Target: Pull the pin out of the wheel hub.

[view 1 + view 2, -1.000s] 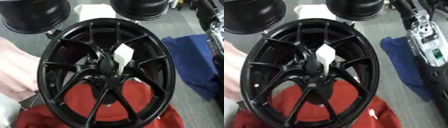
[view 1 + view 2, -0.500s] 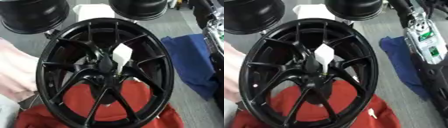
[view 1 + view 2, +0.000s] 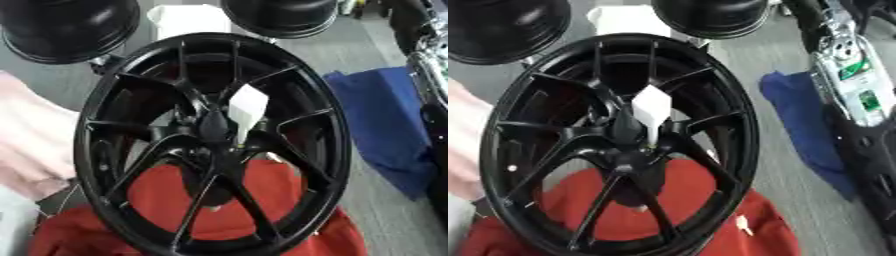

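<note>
Pin [image 3: 648, 131] with white tag upright in black wheel hub [image 3: 627, 132] (long axis roughly vertical); hands' fingers unseen

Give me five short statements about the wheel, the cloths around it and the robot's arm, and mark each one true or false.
1. The black wheel has a white tag near its hub. True.
2. A red cloth shows through the lower spokes. True.
3. The blue cloth lies to the left of the wheel. False: it lies to the right, on the grey floor.
4. A robot hand is gripping the hub. False: no hand shows in either view; only part of the robot's right arm shows along the right edge of the right eye view.
5. No other wheels are in view. False: two more black wheels stand behind this one at the top.
</note>
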